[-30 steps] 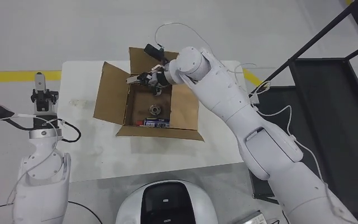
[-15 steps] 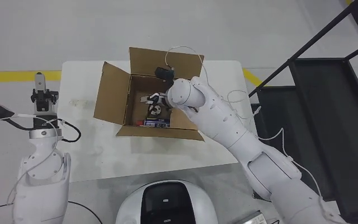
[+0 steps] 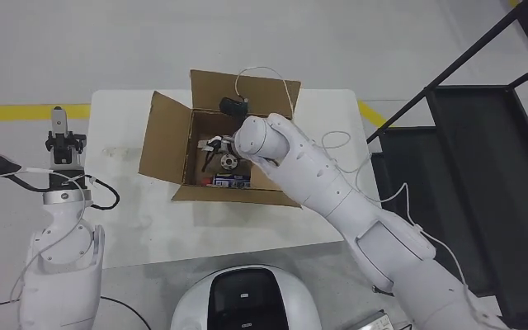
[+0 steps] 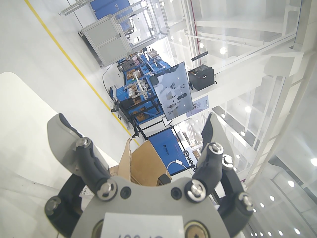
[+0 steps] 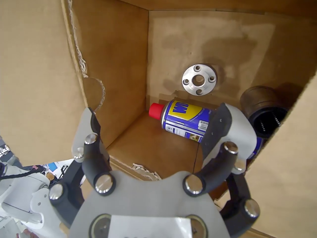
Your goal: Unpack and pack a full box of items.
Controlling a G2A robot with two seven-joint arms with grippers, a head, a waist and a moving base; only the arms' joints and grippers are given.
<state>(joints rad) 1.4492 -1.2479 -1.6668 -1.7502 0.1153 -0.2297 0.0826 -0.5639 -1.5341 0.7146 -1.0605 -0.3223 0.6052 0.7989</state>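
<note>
Box (image 3: 165, 140) with spray can (image 5: 184, 120) and flange (image 5: 199, 79); right jaws apart above them.

White table (image 3: 124, 216), yellow floor line (image 3: 25, 110)

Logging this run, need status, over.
Right gripper open, empty, inside box above spray can. Left gripper open, empty, away from box. Flange and dark cylinder next to can; cap end clear.

Blue lettering on yellow shows on the blue spray can (image 5: 184, 121) lying inside the box (image 5: 39, 63), its fine print too small to read. White lettering marks a blue panel (image 4: 164, 147) beyond the box.
</note>
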